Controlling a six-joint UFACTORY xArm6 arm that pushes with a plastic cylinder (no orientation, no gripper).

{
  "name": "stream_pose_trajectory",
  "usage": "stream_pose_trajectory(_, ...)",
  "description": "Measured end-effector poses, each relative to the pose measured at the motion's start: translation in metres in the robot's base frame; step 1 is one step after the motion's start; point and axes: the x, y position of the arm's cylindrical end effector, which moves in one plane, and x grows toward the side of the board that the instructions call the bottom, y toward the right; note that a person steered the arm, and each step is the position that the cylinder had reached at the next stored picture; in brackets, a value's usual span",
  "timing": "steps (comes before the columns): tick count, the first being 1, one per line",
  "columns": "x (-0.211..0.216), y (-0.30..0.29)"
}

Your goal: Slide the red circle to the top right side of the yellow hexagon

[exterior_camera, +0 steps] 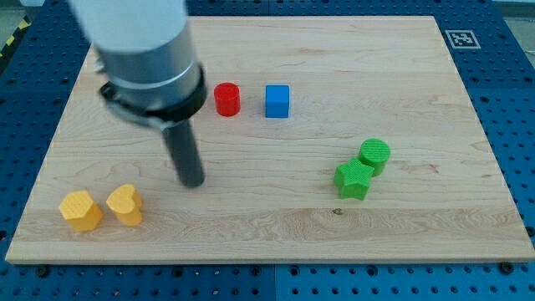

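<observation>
The red circle (226, 99) sits on the wooden board near the view's top centre. The yellow hexagon (80, 210) lies at the view's bottom left, with a yellow heart-shaped block (124, 205) just to its right. My tip (193, 179) rests on the board below and a little left of the red circle, well apart from it, and up and right of the two yellow blocks. It touches no block.
A blue cube (277, 101) stands just right of the red circle. A green circle (374, 155) and a green star (354, 179) sit together at the view's right. The board's edge (267, 261) runs along the view's bottom.
</observation>
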Motion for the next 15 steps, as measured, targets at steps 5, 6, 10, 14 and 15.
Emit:
stream_pose_trajectory(5, -0.188, 0.205)
stream_pose_trajectory(6, -0.201, 0.133)
stream_pose_trajectory(10, -0.117, -0.012)
stream_pose_trajectory(14, -0.034, -0.053)
stream_pose_trajectory(15, -0.027, -0.053)
